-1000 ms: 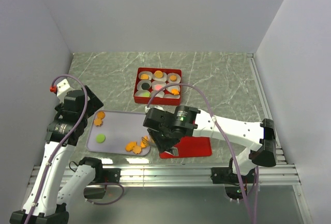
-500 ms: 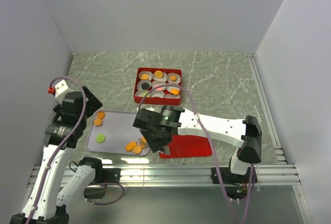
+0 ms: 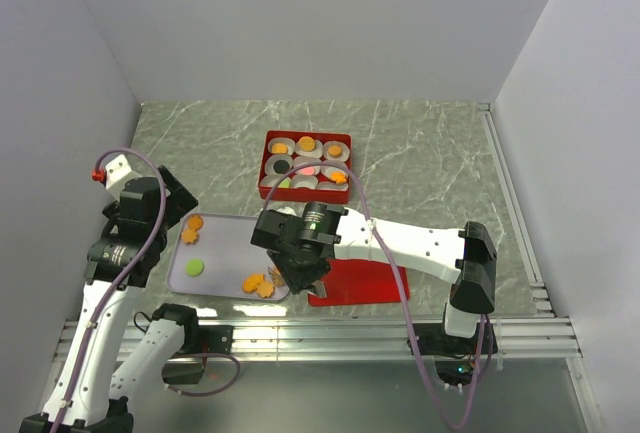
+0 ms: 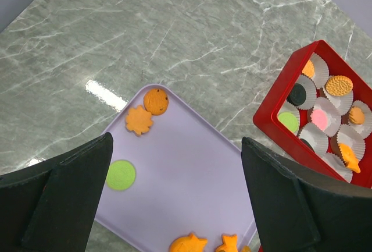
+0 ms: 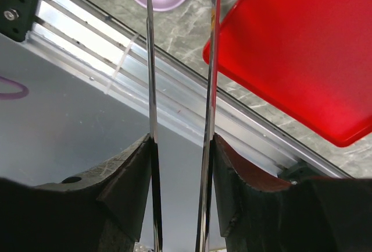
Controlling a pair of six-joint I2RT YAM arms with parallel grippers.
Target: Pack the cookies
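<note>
Several cookies lie on the lavender tray (image 3: 225,251): an orange round one (image 4: 156,100), an orange flower (image 4: 138,120), a green disc (image 4: 121,175) and an orange cluster (image 3: 262,284) at the near right corner. The red box (image 3: 268,168) holds white paper cups with orange, black, pink and green cookies. My left gripper (image 4: 177,164) hangs open above the tray's left end, empty. My right gripper (image 3: 287,275) hovers over the orange cluster. Its thin metal blades (image 5: 150,60) stand apart with nothing seen between them; their tips run off the top of the right wrist view.
A flat red lid (image 3: 368,283) lies just right of the tray, partly under my right arm. The aluminium rail (image 3: 330,335) runs along the table's near edge. White walls close in at the left, back and right.
My right arm has moved slightly left and down, by the tray's near right corner. The left arm has barely moved.
</note>
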